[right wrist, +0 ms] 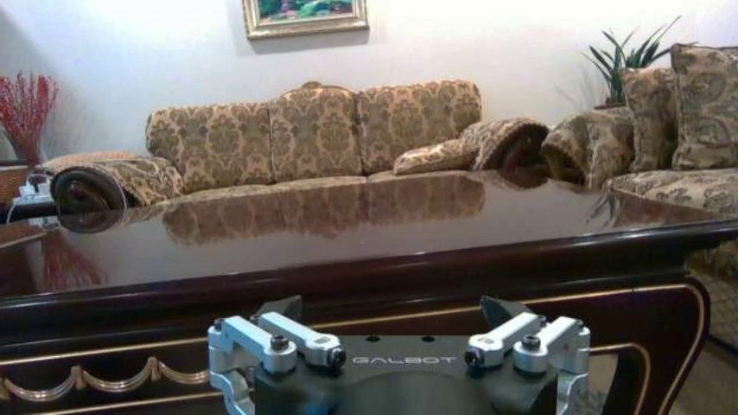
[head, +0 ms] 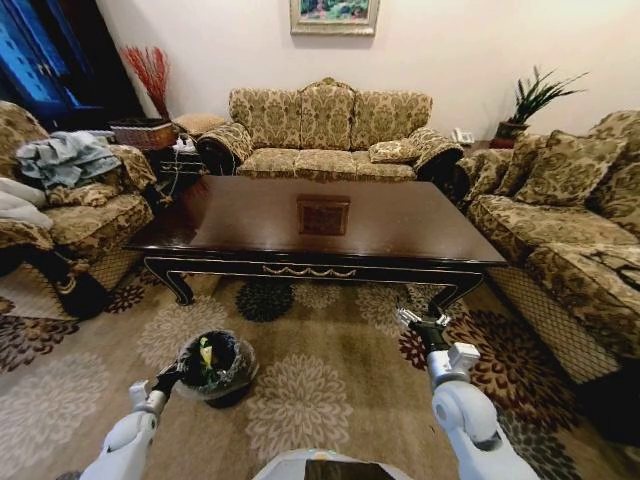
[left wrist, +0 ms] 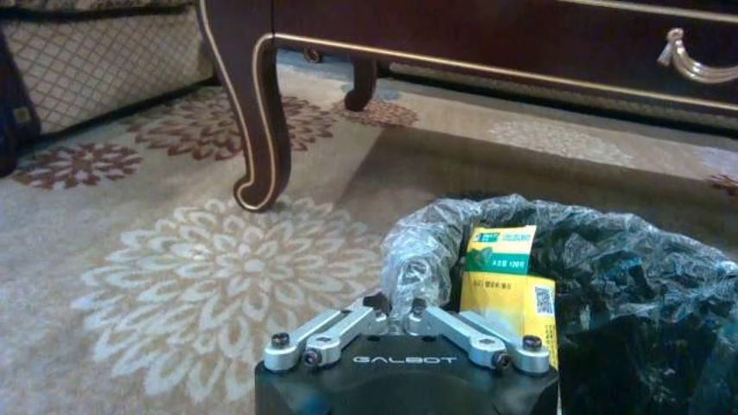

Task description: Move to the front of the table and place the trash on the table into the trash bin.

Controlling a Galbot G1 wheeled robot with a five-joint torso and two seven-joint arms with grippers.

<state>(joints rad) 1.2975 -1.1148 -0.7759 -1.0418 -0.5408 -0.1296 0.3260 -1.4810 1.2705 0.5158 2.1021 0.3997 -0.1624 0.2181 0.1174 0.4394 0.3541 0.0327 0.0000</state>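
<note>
Here, the dark glossy counter (head: 330, 225) stands ahead of both my end effectors. The black trash bin (head: 216, 366) sits on the carpet just beside my left end effector (left wrist: 396, 304), clenched at its rim, a yellow-green wrapper (left wrist: 504, 278) inside. My right end effector (right wrist: 392, 313) hangs released before the counter's edge.

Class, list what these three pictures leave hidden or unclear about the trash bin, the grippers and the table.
1. Trash bin: its depth is dark in the left wrist view; besides the green-yellow wrapper, contents unclear.
2. Left gripper: in the head view its jaws are too small.
3. Right gripper: jaw tips partly cut off.
4. Table: its far-side floor is hidden in the head view.
</note>
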